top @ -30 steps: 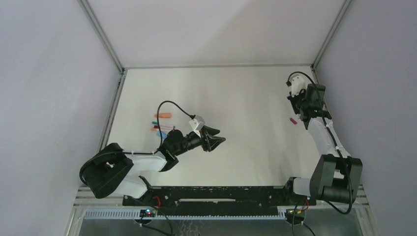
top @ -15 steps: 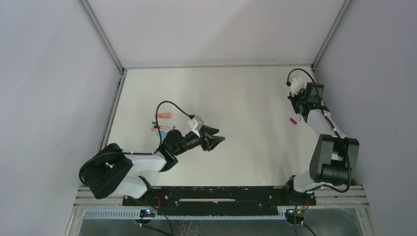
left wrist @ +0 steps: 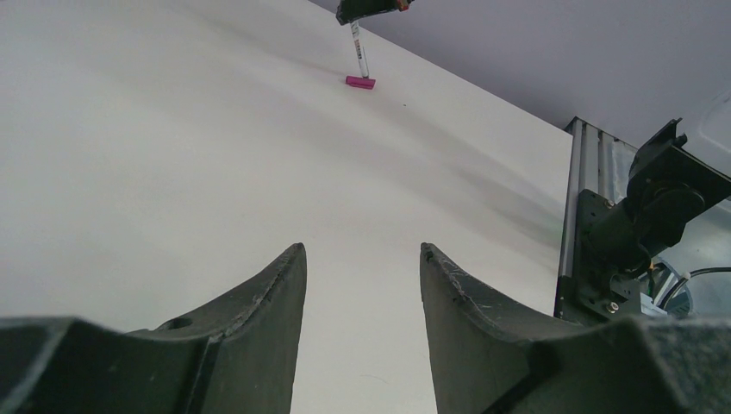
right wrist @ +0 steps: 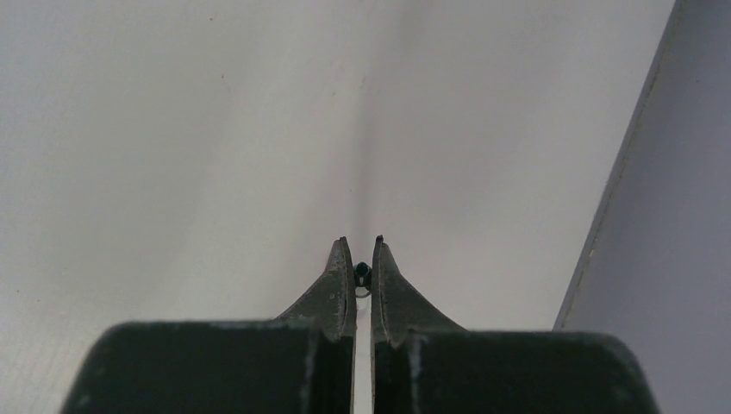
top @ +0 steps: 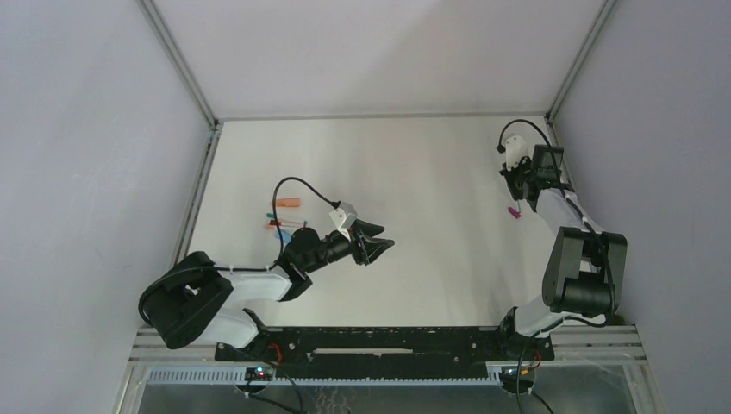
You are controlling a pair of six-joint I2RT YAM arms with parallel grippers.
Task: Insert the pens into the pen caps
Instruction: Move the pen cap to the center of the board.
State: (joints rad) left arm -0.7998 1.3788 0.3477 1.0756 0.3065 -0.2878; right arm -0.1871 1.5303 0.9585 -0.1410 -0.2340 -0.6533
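Nearest, the left tool [top: 384, 244] hovers over the middle of the desk [top: 431, 172], its jaws spread around nothing, probably parked clear of the work. Just behind it, toward the left edge, lie the spare pens [top: 276, 226] and a salmon-orange cap [top: 290, 203]. Farthest, by the right wall, the right tool [right wrist: 360, 246] pinches a pen [left wrist: 356, 53] nearly upright. Its lower end is at the magenta cap [left wrist: 360, 82] lying on the desk, apparently to line up the insertion.

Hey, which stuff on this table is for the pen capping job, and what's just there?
Job: pen in right gripper, magenta cap at its tip, orange cap, loose pens, open left gripper.
Just there: frame post, left arm's cable.
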